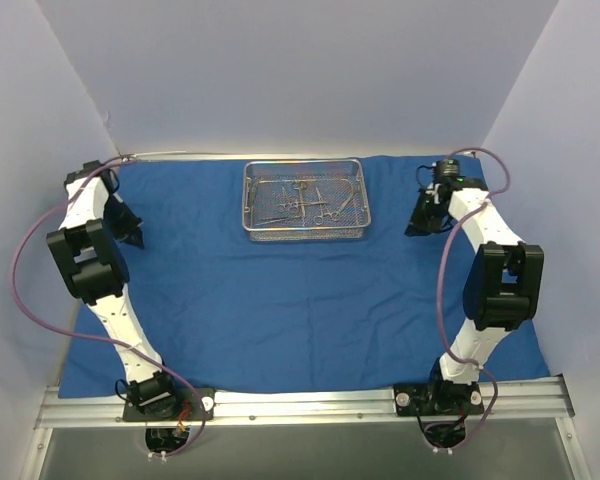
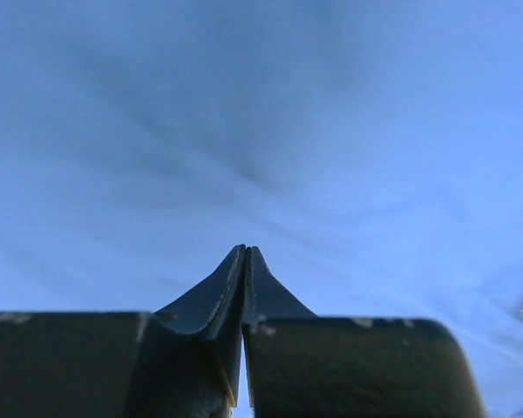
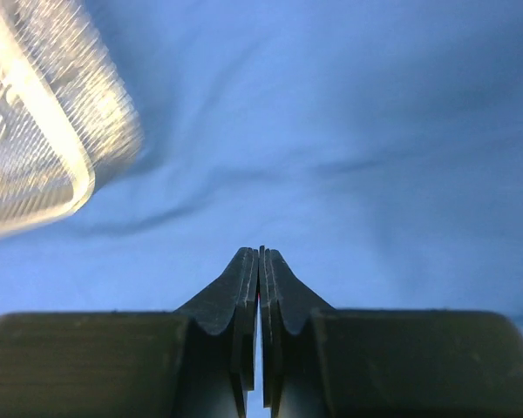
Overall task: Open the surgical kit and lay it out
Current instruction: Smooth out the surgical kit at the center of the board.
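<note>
While the tray (image 1: 305,234) lies between them, left pincer (image 2: 246,250) and right pincer (image 3: 261,251) are closed

Left gripper (image 2: 246,255) and right gripper (image 3: 261,254) both pinched closed

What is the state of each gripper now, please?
Left gripper: closed, holding nothing that can be seen.
Right gripper: closed, holding nothing that can be seen.

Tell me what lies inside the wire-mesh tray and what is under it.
Several thin silver instruments with ring handles lie inside the tray. The blue cloth is under it; whatever the cloth covers is hidden.
</note>
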`<state>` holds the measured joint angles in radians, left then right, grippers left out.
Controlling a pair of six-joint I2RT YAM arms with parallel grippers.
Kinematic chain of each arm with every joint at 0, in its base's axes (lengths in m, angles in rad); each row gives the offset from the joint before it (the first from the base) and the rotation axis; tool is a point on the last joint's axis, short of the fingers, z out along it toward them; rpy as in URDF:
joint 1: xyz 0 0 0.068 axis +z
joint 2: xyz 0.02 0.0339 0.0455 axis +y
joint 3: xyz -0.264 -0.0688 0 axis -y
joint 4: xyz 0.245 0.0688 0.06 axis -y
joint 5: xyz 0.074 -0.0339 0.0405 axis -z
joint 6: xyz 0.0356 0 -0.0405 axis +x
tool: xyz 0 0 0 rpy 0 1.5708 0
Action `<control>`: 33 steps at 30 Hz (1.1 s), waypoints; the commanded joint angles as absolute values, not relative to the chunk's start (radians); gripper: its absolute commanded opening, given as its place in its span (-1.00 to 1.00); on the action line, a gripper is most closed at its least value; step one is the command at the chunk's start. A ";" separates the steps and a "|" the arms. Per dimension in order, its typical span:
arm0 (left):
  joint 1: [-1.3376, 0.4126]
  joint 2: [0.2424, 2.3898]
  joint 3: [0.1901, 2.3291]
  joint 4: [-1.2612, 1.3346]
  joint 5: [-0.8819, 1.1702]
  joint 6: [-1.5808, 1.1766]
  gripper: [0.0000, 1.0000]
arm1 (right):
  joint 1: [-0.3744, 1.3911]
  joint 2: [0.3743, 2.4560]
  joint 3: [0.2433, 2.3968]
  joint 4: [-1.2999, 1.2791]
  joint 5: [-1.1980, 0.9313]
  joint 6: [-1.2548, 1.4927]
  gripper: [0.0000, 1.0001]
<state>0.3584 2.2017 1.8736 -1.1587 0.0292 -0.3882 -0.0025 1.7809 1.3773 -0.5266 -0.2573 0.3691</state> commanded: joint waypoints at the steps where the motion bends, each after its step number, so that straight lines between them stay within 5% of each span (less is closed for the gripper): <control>1: 0.270 2.181 1.956 -1.120 0.078 -0.417 -0.81 | -0.093 1.835 1.390 -0.623 -0.181 0.374 -0.98; 16: 0.233 2.548 2.209 -1.170 0.206 -0.483 -0.92 | -0.354 1.885 1.154 -0.611 0.064 0.416 -1.00; 33: 0.287 2.548 2.313 -1.212 0.190 -0.462 -0.92 | -0.515 1.726 1.164 -0.670 0.261 0.390 -1.00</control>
<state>0.2733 2.5607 2.3234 -1.2667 0.2546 -0.4774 -0.4751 1.7275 1.1599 -0.5945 0.1665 0.3992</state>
